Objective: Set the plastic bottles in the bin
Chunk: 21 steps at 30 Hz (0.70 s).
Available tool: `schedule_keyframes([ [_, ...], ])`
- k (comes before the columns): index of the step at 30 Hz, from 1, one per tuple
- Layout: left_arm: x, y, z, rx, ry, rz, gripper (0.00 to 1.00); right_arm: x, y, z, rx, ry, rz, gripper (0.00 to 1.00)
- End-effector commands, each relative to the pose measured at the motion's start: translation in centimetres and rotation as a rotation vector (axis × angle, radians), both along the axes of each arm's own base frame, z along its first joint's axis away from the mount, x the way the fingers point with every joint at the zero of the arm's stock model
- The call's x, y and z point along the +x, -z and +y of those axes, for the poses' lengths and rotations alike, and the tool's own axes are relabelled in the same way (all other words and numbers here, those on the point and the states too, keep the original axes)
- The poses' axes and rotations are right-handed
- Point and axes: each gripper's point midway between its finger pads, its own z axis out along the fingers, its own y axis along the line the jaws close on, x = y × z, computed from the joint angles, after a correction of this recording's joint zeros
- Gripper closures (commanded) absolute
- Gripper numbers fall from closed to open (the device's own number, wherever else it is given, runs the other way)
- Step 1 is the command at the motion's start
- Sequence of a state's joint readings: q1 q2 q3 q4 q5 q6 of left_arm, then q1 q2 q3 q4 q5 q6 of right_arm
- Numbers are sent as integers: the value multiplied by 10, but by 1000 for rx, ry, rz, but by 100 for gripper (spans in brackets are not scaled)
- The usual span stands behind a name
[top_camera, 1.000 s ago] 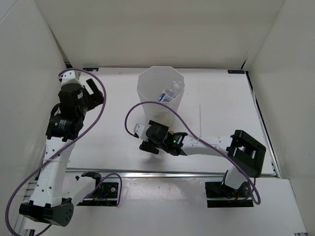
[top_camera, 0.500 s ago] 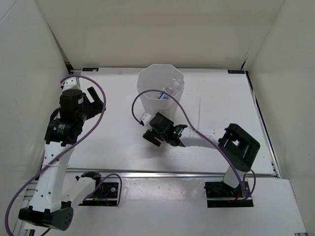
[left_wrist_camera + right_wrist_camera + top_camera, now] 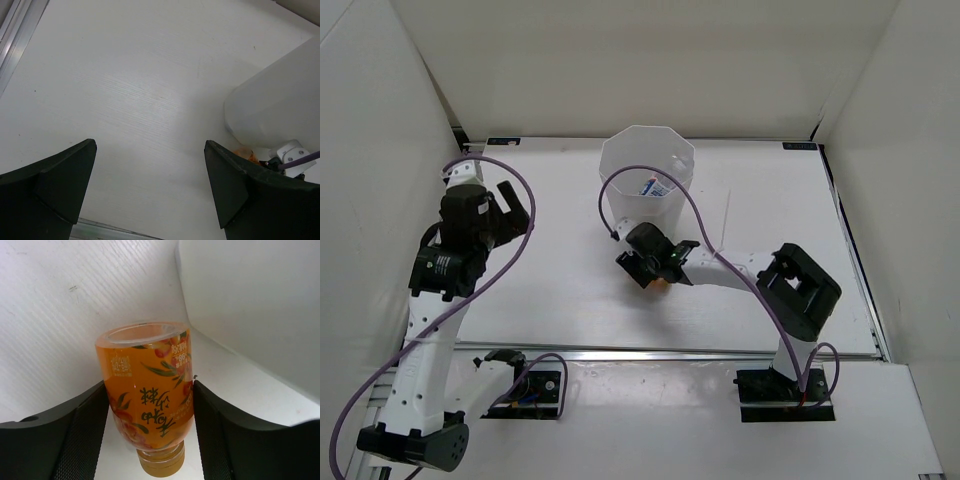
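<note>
The orange bottle [image 3: 146, 390] lies on the table with its cap toward the right wrist camera, close to the foot of the bin [image 3: 250, 300]. My right gripper [image 3: 149, 405] is shut on it, one pad against each side of its body. From above, only a sliver of the orange bottle [image 3: 661, 283] shows under my right gripper [image 3: 646, 268], just in front of the tall white bin [image 3: 620, 195]. A clear bottle with a blue label [image 3: 653, 187] lies inside the bin. My left gripper [image 3: 513, 203] hangs open over the left of the table, with nothing between its fingers [image 3: 55, 175].
White walls close in the table on the left, back and right. A metal rail [image 3: 670, 352] runs along the near edge. A purple cable [image 3: 620, 180] loops from the right wrist across the bin's front. In the left wrist view, the bin [image 3: 275, 110] is at the right.
My right gripper has moved down and slightly toward the bin's foot, and its jaws have closed onto the orange bottle. The left arm has shifted only slightly.
</note>
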State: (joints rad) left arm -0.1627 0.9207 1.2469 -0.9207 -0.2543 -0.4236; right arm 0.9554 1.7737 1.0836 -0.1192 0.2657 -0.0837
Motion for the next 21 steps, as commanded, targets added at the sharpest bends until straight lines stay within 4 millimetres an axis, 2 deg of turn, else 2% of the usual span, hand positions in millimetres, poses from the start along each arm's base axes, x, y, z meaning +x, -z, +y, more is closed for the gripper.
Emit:
schedule_keyframes([
  [1,-9,-13,9,5,-37,-47,0,-14,-1,-4,-3,60,101,59],
  [2,-9,-9,8,-1,-41,-38,0,-19,-8,-10,-11,75,119,66],
  [3,-12,-11,9,-3,-42,-49,0,-24,-10,-12,-1,94,144,69],
  [4,-12,-12,10,-7,-56,-52,0,-23,-20,-10,17,105,143,73],
  [5,-12,-8,12,0,-65,-42,0,-34,-30,-13,13,103,167,79],
  [6,-12,-12,12,-4,-65,-65,0,-38,-40,-10,25,105,170,82],
  [7,-11,-11,14,2,-76,-66,0,-45,-66,0,78,93,154,85],
  [8,-11,-17,17,5,-91,-93,0,-51,-79,4,91,75,147,87],
  [9,-11,-13,18,2,-104,-87,0,-59,-91,5,103,67,150,88],
  [10,-9,-16,21,1,-124,-99,0,-72,-113,14,145,31,135,89],
  [11,-9,-16,21,1,-124,-99,0,-74,-145,27,204,7,106,92],
  [12,-7,-13,22,0,-137,-91,0,-87,-161,34,218,-33,102,92],
  [13,-6,-11,22,2,-138,-82,0,-90,-181,38,247,-43,77,94],
  [14,-6,-15,22,0,-138,-91,0,-85,-201,40,260,-29,22,94],
  [15,-2,-14,21,1,-138,-90,0,-80,-242,44,331,-22,-23,94],
  [17,-1,-12,22,7,-146,-82,0,-62,-289,38,419,41,-89,94],
  [18,-1,-8,22,10,-145,-71,0,-38,-301,30,432,98,-109,94],
  [19,-1,-8,22,10,-145,-71,0,-25,-347,27,538,123,-153,92],
  [20,2,-5,21,8,-137,-60,0,3,-349,20,535,179,-162,91],
  [21,1,-1,21,10,-137,-49,0,12,-371,10,581,199,-192,91],
])
